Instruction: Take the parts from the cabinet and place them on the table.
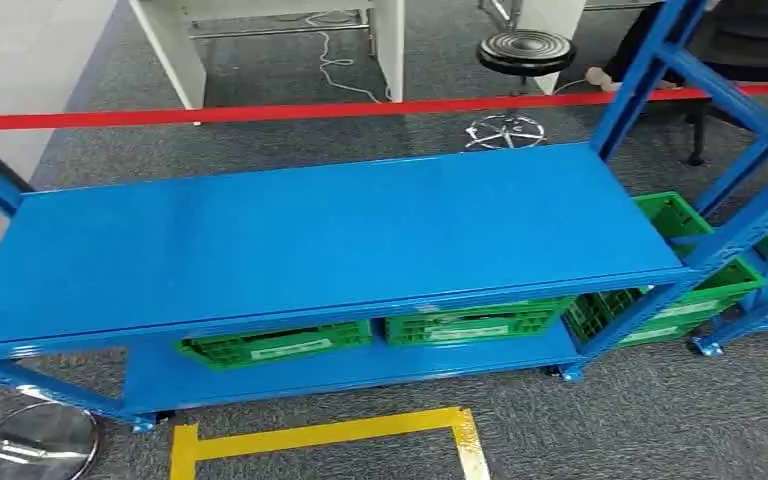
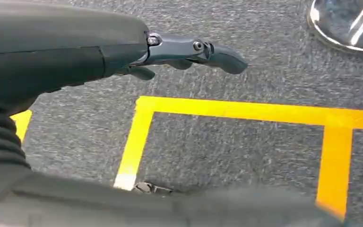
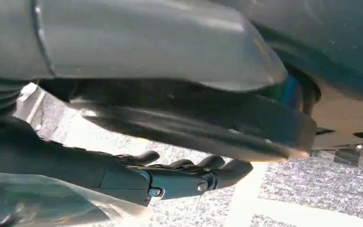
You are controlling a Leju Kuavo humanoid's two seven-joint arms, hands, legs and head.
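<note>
I see my left hand hanging empty with loose fingers and my right hand holding a dark part, while the green crates lie ahead on the cabinet's low shelf.

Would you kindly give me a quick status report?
Left hand hangs empty, right hand holds a dark part. Green crates sit on lower blue shelf. Top shelf overhangs them.

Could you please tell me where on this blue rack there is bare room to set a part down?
The top shelf is bare from end to end, bordered by blue uprights at both ends. The lower shelf is crowded: green crates sit along it, leaving only a narrow front strip. More green crates stand beside the right end.
</note>
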